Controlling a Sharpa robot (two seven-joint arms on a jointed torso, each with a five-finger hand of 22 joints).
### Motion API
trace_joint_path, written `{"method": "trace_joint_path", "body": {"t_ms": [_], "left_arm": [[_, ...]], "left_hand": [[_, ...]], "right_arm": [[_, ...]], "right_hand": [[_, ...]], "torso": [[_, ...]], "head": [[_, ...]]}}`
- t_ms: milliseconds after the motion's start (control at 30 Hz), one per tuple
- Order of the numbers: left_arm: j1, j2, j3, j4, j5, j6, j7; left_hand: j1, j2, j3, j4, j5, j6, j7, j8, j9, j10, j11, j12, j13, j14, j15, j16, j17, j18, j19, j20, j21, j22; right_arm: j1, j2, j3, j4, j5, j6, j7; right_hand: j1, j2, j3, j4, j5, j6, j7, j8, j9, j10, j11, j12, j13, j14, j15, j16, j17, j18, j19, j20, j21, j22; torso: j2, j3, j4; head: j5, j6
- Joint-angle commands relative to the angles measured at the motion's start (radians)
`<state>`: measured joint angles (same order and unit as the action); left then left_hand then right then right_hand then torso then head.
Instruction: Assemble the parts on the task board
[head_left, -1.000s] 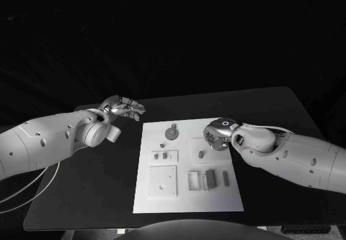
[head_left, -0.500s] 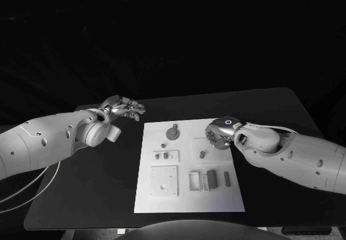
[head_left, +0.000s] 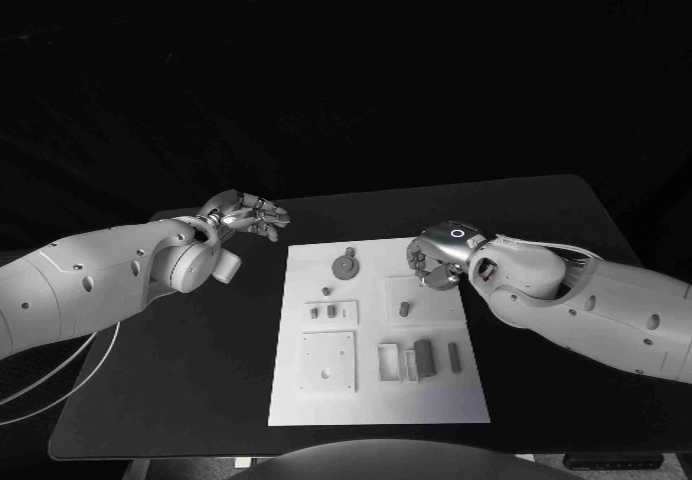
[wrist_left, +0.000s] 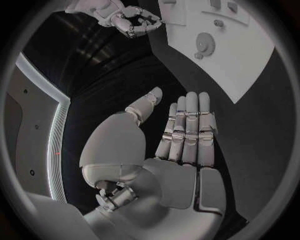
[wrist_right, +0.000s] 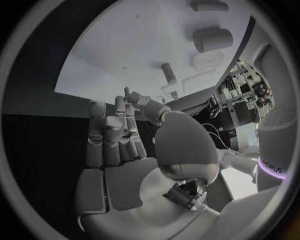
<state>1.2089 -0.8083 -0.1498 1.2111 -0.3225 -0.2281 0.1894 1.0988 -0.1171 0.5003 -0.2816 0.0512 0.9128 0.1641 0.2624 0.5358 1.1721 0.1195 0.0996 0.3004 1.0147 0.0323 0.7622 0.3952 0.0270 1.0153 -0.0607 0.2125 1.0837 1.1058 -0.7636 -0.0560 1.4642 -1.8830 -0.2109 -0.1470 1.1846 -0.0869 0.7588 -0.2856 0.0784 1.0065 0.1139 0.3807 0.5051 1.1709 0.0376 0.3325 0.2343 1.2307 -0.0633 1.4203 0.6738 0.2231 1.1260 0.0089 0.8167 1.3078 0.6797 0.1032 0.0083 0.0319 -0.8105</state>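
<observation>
White, the task board (head_left: 433, 390) lay mid-counter (head_left: 173, 400) with small grey parts (head_left: 421, 357) and a round toothed part (head_left: 345, 266) on it. The right hand (head_left: 431, 268) hovered over its right edge, fingers curled on nothing. The left hand (head_left: 248, 216) hung beyond the far-left corner, fingers straight, holding nothing.

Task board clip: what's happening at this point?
Neither hand holds a part. The right hand hovers over the right edge of the white task board, close to a small part. The left hand is over the black table, off the board's far left corner, fingers extended and empty. The round gear-like part and the other small parts lie on the board.
</observation>
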Motion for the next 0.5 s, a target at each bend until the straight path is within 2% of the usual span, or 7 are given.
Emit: {"method": "trace_joint_path", "body": {"t_ms": [33,167,333,500], "left_arm": [[0.001,0.002,0.001,-0.003,-0.002,-0.005,0.007],[0.001,0.007,0.001,-0.014,-0.002,-0.008,0.009],[0.0,0.014,0.001,-0.023,-0.002,-0.011,0.01],[0.0,0.026,0.001,-0.032,-0.002,-0.009,0.01]], "left_hand": [[0.011,0.001,-0.006,-0.001,-0.001,-0.007,-0.001,0.006,-0.001,-0.008,-0.001,-0.001,-0.001,0.008,0.002,-0.004,0.001,0.019,0.009,-0.001,-0.001,0.001],[0.011,0.001,-0.006,-0.001,-0.001,-0.007,-0.001,0.006,-0.001,-0.009,-0.001,-0.001,-0.002,0.008,0.002,-0.004,0.003,0.019,0.009,-0.001,-0.002,0.002],[0.011,0.002,-0.006,-0.001,-0.001,-0.007,-0.001,0.006,-0.002,-0.011,0.0,-0.002,-0.003,0.008,0.002,-0.005,0.004,0.018,0.009,-0.001,-0.002,0.002],[0.012,0.002,-0.006,-0.001,-0.001,-0.008,-0.001,0.006,-0.002,-0.012,0.001,-0.003,-0.003,0.009,0.002,-0.006,0.006,0.018,0.009,-0.002,-0.002,0.002]], "right_arm": [[0.001,0.004,0.005,0.031,0.024,-0.007,0.005],[0.001,0.027,0.005,0.068,0.051,0.005,0.016],[0.001,0.067,0.004,0.093,0.054,0.027,0.022],[0.0,0.11,-0.013,0.103,0.053,0.045,0.028]], "right_hand": [[-0.002,0.002,0.006,-0.002,0.004,0.009,-0.001,0.007,0.001,0.086,0.001,0.005,0.017,0.002,-0.006,-0.007,0.001,0.039,0.001,-0.005,0.006,0.018],[-0.002,0.002,0.007,-0.002,0.004,0.009,-0.001,0.007,0.002,0.087,0.001,0.005,0.017,0.003,-0.006,-0.007,0.001,0.039,0.002,-0.005,0.006,0.018],[-0.003,0.004,0.008,-0.002,0.004,0.008,-0.001,0.006,0.003,0.086,0.001,0.003,0.018,0.003,-0.007,-0.008,0.001,0.039,0.003,-0.006,0.006,0.017],[-0.004,0.006,0.008,-0.003,0.004,0.006,0.0,0.005,0.004,0.086,0.001,0.002,0.019,0.003,-0.006,-0.009,0.001,0.039,0.002,-0.006,0.005,0.017]], "torso": [[0.0,0.0005,-0.0005],[-0.002,-0.0003,0.0002],[-0.002,-0.002,-0.0008],[-0.004,-0.0053,-0.0019]], "head": [[0.003,0.0],[0.017,0.001],[0.042,-0.001],[0.062,-0.004]]}}
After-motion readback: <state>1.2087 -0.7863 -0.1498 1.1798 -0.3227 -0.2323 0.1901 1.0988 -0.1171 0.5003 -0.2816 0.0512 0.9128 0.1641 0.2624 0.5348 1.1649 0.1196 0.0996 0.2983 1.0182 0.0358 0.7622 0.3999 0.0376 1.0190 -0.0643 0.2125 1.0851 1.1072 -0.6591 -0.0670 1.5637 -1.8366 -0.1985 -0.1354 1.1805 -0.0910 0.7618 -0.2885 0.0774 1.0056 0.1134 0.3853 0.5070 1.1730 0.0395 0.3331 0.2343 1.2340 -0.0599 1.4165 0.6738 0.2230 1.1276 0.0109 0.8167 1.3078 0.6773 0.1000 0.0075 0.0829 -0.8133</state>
